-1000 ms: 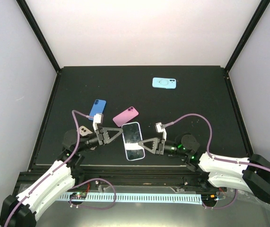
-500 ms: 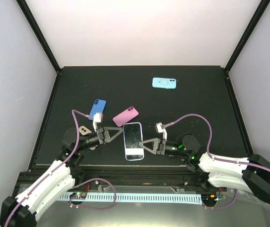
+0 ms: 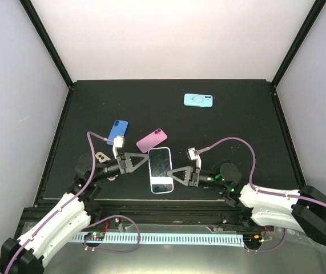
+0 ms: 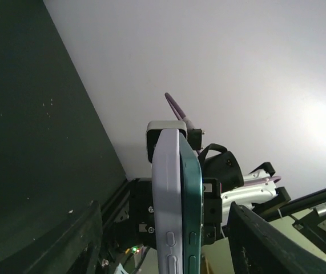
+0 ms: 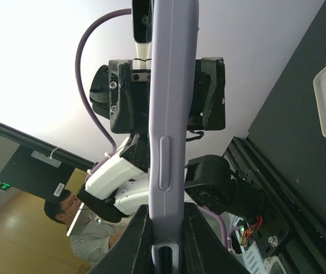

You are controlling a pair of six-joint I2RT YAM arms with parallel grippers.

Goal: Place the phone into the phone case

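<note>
Arms low, facing inward, right end effector (image 3: 172, 174) clamping phone (image 3: 160, 166), left end effector (image 3: 144, 160) spread

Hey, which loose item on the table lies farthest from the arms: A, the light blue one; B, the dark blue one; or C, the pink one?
A: in the top view the light blue one lies alone near the table's far edge, while the pink one and the dark blue one lie much nearer the arms.
</note>
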